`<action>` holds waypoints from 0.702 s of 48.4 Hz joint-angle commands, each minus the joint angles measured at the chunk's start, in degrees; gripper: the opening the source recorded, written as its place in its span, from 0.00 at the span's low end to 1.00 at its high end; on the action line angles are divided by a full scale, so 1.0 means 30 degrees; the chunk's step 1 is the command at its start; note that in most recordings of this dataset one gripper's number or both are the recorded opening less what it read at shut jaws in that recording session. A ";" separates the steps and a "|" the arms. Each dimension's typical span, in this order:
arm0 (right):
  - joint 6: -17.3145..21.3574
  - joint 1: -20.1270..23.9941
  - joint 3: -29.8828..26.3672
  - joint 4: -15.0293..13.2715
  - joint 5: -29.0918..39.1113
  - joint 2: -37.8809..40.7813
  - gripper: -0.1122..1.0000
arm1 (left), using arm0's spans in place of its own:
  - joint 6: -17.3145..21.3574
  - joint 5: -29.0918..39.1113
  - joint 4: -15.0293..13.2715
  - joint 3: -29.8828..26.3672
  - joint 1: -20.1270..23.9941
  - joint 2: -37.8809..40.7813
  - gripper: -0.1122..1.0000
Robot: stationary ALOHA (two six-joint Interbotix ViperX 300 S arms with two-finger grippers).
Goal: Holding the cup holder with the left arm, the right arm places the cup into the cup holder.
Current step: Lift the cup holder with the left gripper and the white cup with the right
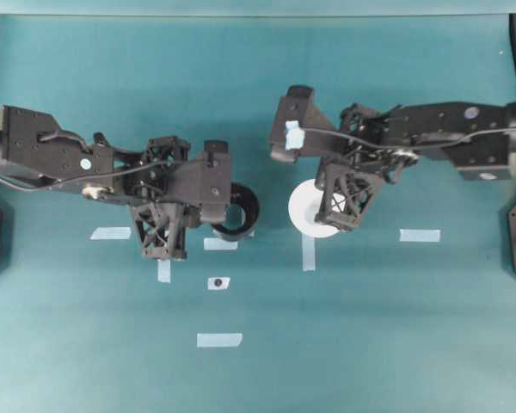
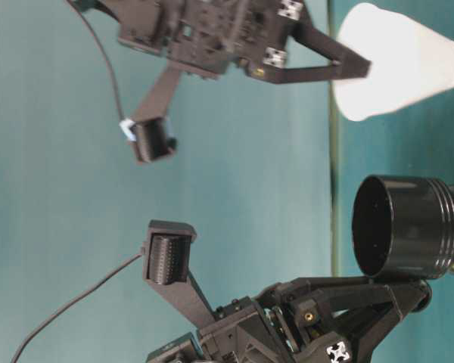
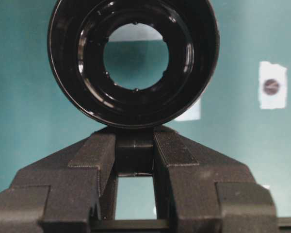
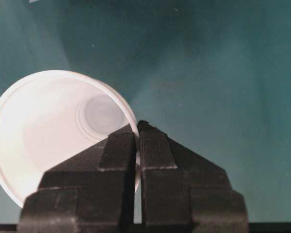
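**Both arms gripping: holder at left, cup at right**

The teal bench [image 1: 370,344] carries several pale tape strips [image 1: 219,340], one of them with a dark dot [image 1: 218,283]. The left arm [image 1: 60,159] reaches in from the left of the overhead view, the right arm [image 1: 447,129] from the right, with a pale tape tag [image 1: 294,135] on its wrist block.

The left end effector [image 3: 135,145] is pinching the stubby handle of the cup holder [image 1: 239,213], its fingers closed on it from either side. The glossy black holder lies left of centre, just past that arm's tip.

The right end effector [image 4: 137,128] is pressed together on the rim of the cup [image 1: 308,211], one finger inside the wall and one outside. The white cup sits right of centre, apart from the holder and not in it.
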 commanded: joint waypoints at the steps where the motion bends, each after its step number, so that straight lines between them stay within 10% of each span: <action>1: 0.0527 -0.0176 -0.0352 0.0088 0.0176 -0.2432 0.13 | -0.0029 -0.0059 0.0059 -0.0498 -0.0146 -0.0645 0.29; 34: 0.2725 -0.0352 -0.0557 0.0059 0.0322 -0.6504 0.13 | -0.0088 -0.0059 0.0059 -0.2197 -0.0293 -0.0117 0.29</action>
